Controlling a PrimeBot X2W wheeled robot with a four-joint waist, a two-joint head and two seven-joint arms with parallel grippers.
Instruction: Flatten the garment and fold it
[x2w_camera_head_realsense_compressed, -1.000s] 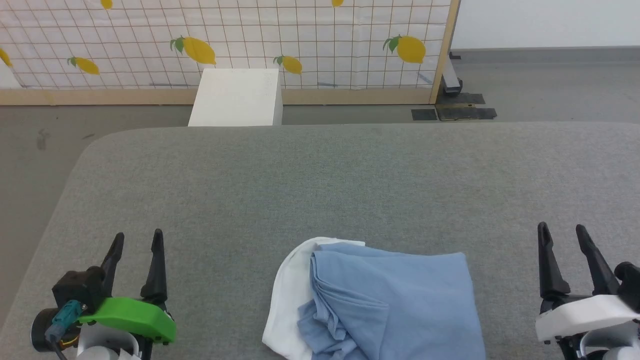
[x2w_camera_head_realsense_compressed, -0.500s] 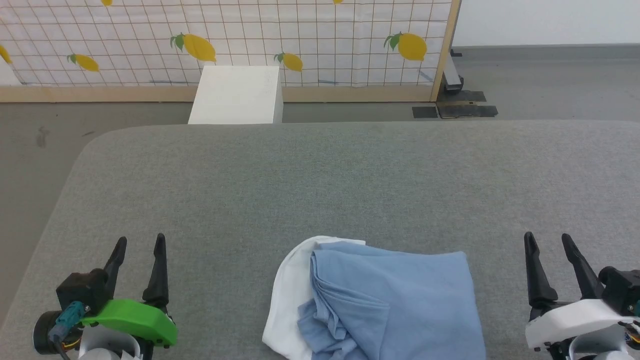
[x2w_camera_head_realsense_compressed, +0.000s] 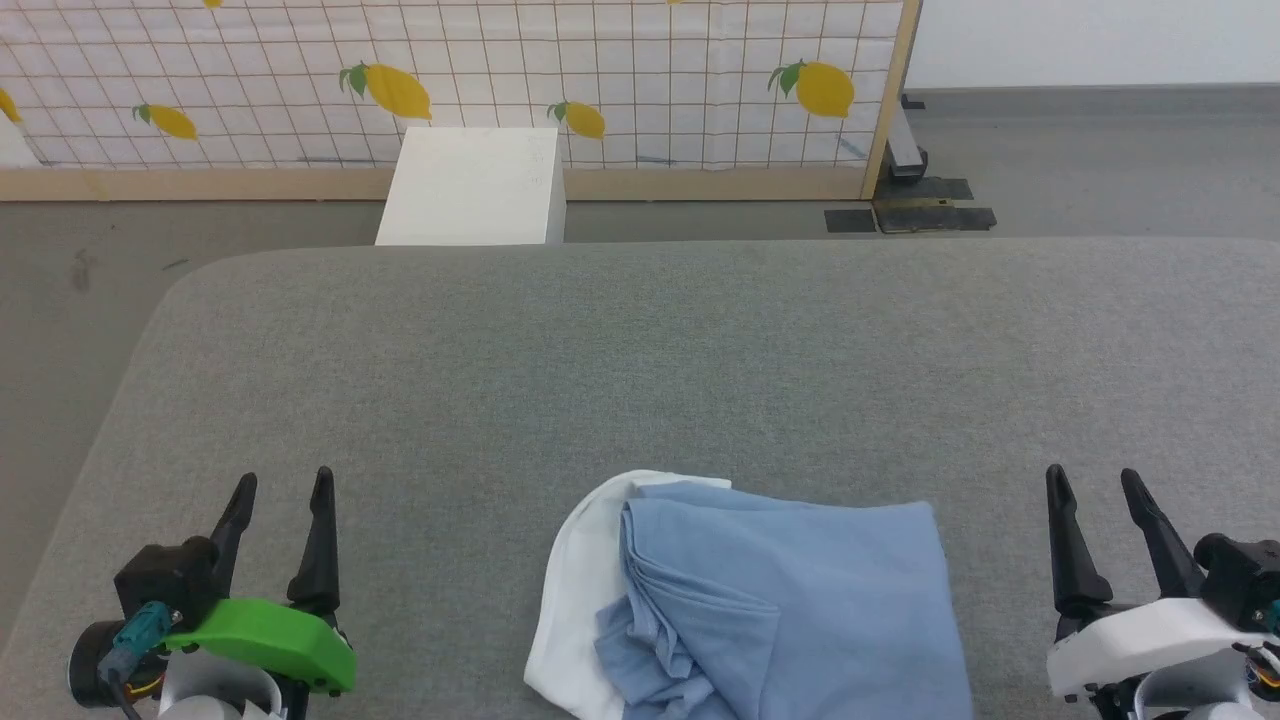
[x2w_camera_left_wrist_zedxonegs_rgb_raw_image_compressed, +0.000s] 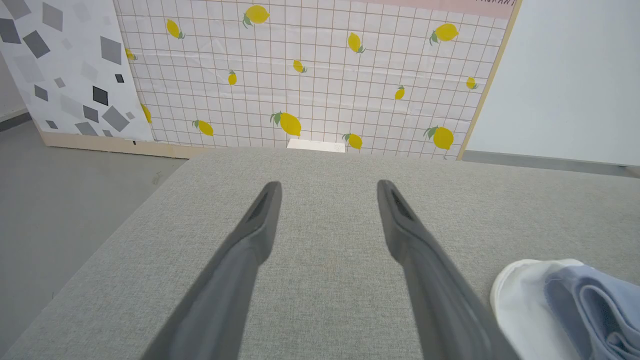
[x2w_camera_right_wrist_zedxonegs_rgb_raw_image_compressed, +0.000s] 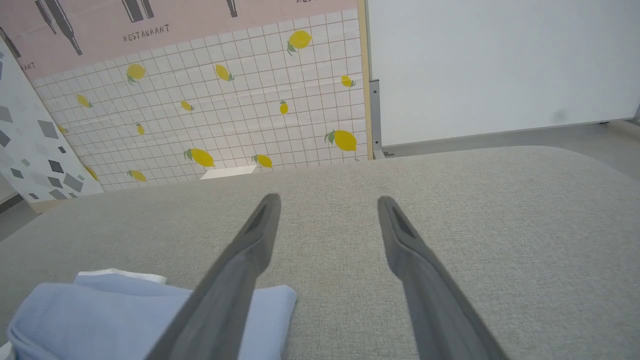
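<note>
**Head view.** The left jaws stand apart, their two dark fingers (x2w_camera_head_realsense_compressed: 318, 545) pointing away across the grey table (x2w_camera_head_realsense_compressed: 640, 370) with nothing between them. The right jaws stand apart in the same way and are empty, with their fingers (x2w_camera_head_realsense_compressed: 1068, 560) pointing in the same direction.

The garment (x2w_camera_head_realsense_compressed: 800, 610) lies bunched on the table between the two sets of jaws, to the right of the left jaws and to the left of the right jaws. It touches neither and lies nearer the right jaws. Its near part runs off the bottom edge of the view. Its white fabric piece (x2w_camera_head_realsense_compressed: 575, 590) forms the side turned toward the left jaws, and pleated folds of blue cloth gather just beside it.

**Left wrist view.** The garment lies low, to the right of the jaws.

**Right wrist view.** A blue corner of the garment passes behind the left-hand finger.

**Background.** Beyond the table's far edge, ahead of the left jaws, a white box (x2w_camera_head_realsense_compressed: 470, 185) stands on the floor before a lemon-print screen (x2w_camera_head_realsense_compressed: 640, 70).
</note>
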